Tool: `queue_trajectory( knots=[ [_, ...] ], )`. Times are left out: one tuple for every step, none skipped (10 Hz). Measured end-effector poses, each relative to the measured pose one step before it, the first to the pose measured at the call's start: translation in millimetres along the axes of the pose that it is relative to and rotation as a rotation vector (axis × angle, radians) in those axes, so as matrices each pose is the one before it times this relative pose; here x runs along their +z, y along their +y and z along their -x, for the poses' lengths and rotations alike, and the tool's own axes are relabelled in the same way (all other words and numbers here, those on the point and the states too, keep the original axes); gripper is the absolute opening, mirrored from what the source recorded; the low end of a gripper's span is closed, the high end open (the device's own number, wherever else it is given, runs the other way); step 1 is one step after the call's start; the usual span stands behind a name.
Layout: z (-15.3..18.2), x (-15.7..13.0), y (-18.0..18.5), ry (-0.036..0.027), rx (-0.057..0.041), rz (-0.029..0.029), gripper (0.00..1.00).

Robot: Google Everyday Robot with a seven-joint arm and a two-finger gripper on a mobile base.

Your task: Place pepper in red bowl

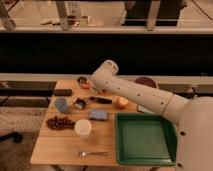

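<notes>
- We take this for a robot test space: a glass railing [110, 15] stands behind a lone wooden tabletop [60, 147].
- The hand [92, 85] sits over its far side.

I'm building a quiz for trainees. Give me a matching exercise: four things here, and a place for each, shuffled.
1 green tray
2 fork
3 white cup
4 gripper

A just behind the fork
B far side of the table, under the arm's white end
C table's front right
D front edge, left of the tray

Pairs: 1-C, 2-D, 3-A, 4-B
</notes>
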Motion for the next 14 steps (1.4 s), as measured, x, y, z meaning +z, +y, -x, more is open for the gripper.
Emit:
queue_trajectory(
  knots=[
    [-5.29,-0.97,-3.87,0.00119,0.00561,-0.00541,0.02],
    [-7.86,-1.54,-5.46,0.00129,0.01078,-0.00924,0.02],
    [-7.74,-1.31,-7.08,-0.00373,0.01585,-0.01339,0.02],
    [-3.6,-0.28,-4.52,-0.0064,0.01078,-0.00771,0.02],
    [-3.28,0.6,-4.54,-0.00613,0.01113,-0.00702,0.02],
    [-2.97,1.72,-6.91,-0.01096,0.01763,-0.00814,0.02],
    [-0.76,0.72,-4.26,-0.00906,0.0093,-0.0049,0.02],
    [-4.25,1.57,-4.24,-0.01168,0.01546,-0.00449,0.02],
    [-4.08,1.13,-5.09,-0.01244,0.02016,-0.00337,0.02],
    [-4.09,1.3,-3.84,-0.00798,0.01814,-0.00001,0.02],
    [-3.12,2.56,-3.92,-0.01084,0.02621,0.00688,0.02],
    [-1.81,3.64,-2.66,-0.01123,0.02988,0.01479,0.02],
    [-0.93,2.25,-2.27,-0.01092,0.02355,0.01311,0.02],
    [-2.46,1.54,-3.36,-0.00718,0.01829,0.00836,0.03]
  ],
)
